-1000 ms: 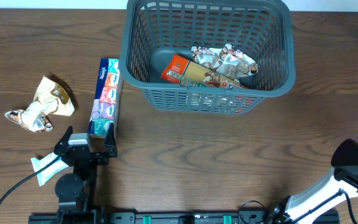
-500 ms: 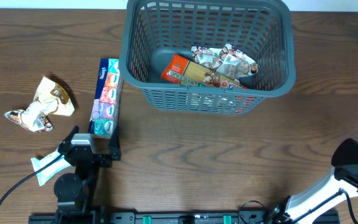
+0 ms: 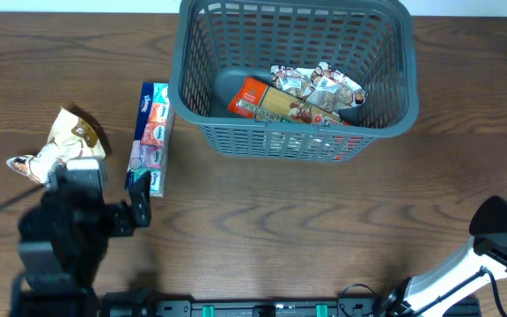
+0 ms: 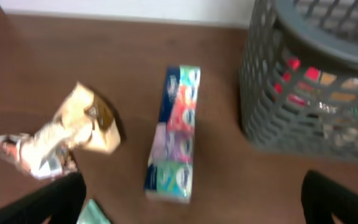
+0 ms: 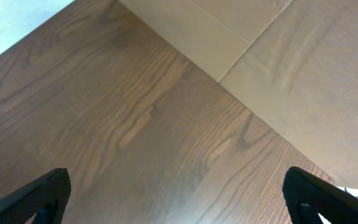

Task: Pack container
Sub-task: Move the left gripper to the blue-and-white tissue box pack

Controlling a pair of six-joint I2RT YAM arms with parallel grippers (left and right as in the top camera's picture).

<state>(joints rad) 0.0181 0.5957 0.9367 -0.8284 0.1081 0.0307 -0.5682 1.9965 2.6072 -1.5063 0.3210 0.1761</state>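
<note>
The container (image 3: 271, 141), a big grey-blue slotted basket, stands at the back centre. It holds an orange packet (image 3: 258, 99) and crumpled snack packets (image 3: 319, 86). In the left wrist view the container (image 4: 272, 93) fills the right side. A long colourful tissue pack (image 3: 150, 136) lies left of it, and a crumpled beige packet (image 3: 64, 145) lies farther left. My left gripper (image 3: 99, 211) hovers open above the table, just short of the pack's near end (image 4: 169, 180), with nothing between its fingers (image 4: 48, 202). My right gripper (image 5: 179, 199) is open and empty over bare wood at the front right corner (image 3: 500, 224).
A mint-green scrap of packaging (image 4: 92, 213) peeks out by the left finger; the left arm hides it in the overhead view. The right wrist view shows the table's edge and beige cardboard (image 5: 303, 74) beyond it.
My left arm has risen and swung left, and now looks larger and blurred from overhead, covering the white-green packet at the front left. The right arm and all packets have not moved.
</note>
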